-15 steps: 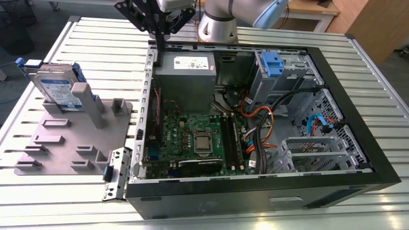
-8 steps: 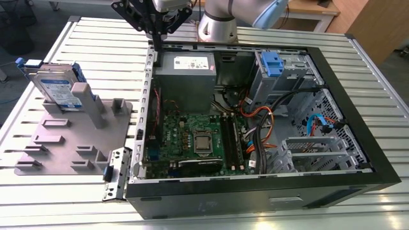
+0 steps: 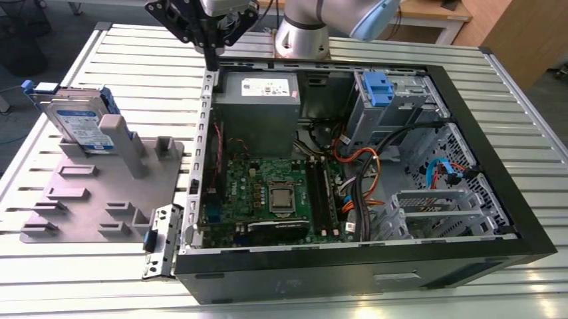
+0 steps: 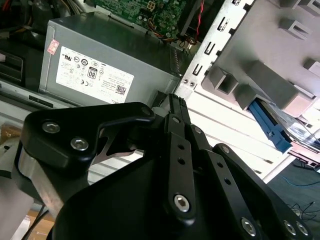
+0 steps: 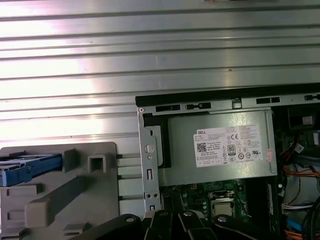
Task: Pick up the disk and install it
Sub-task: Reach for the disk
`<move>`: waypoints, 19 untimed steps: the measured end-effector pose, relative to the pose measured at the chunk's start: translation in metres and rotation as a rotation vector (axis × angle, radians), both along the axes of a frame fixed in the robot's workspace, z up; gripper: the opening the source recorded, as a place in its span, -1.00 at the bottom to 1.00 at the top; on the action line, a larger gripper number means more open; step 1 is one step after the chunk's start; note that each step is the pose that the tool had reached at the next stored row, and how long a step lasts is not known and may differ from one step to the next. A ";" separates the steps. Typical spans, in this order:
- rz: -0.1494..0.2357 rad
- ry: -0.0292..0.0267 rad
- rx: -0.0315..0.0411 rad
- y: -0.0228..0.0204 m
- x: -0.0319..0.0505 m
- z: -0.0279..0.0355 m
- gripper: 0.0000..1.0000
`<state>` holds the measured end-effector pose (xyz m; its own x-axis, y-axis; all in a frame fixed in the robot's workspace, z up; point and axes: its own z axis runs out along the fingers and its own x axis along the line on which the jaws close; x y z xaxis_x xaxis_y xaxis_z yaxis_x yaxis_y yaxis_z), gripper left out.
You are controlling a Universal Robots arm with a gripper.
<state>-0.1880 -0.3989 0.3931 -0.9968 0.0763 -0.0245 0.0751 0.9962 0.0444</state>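
Note:
The disk stands on edge in a slot of the grey fixture at the exterior view's left, with its blue-and-white label facing out and blue rails on its sides. Its blue rail also shows in the second wrist view and in the first wrist view. My gripper hangs over the back left corner of the open computer case, well apart from the disk. In the second wrist view the gripper has its black fingers pressed together with nothing between them.
Inside the case, a grey power-supply box with a white sticker sits just under the gripper. A bare blue bracket sits in the drive cage at the back right. The motherboard and cables cover the case floor. Everything rests on a slatted metal table.

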 end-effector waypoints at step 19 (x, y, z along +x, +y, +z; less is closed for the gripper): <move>0.000 0.0000 0.0000 0.0000 -0.0281 -0.0005 -0.79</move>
